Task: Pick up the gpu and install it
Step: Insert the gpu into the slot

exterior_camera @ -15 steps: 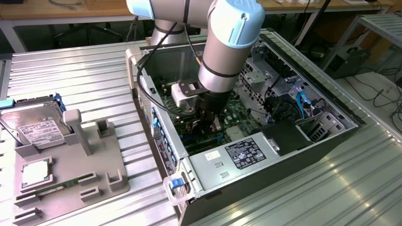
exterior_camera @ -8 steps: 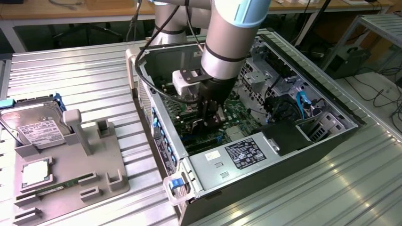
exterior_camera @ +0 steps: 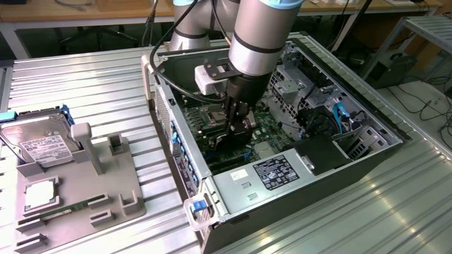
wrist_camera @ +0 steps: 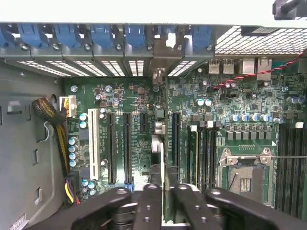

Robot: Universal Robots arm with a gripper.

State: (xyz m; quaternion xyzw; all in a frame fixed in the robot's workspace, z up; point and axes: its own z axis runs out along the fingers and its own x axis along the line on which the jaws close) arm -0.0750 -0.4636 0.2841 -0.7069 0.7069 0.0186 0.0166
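Edge-on, the gpu (wrist_camera: 161,158) stands mostly hidden between the closed end effector (wrist_camera: 163,191) fingers.

A lab or workshop: an open computer case (exterior_camera: 297,132) on a ribbed metal desk (exterior_camera: 84,84), cables (exterior_camera: 431,106) trailing across the floor.

The counter (exterior_camera: 84,79) is ribbed silver metal, its long grooves catching a soft overhead glare, brightest toward the exterior view's right. Behind it runs a pale wooden bench (exterior_camera: 84,13) on white legs, with dark shadow and loose cables beneath. At the exterior view's right stands a grey metal frame (exterior_camera: 424,32), and black cables (exterior_camera: 431,106) trail over a light floor.
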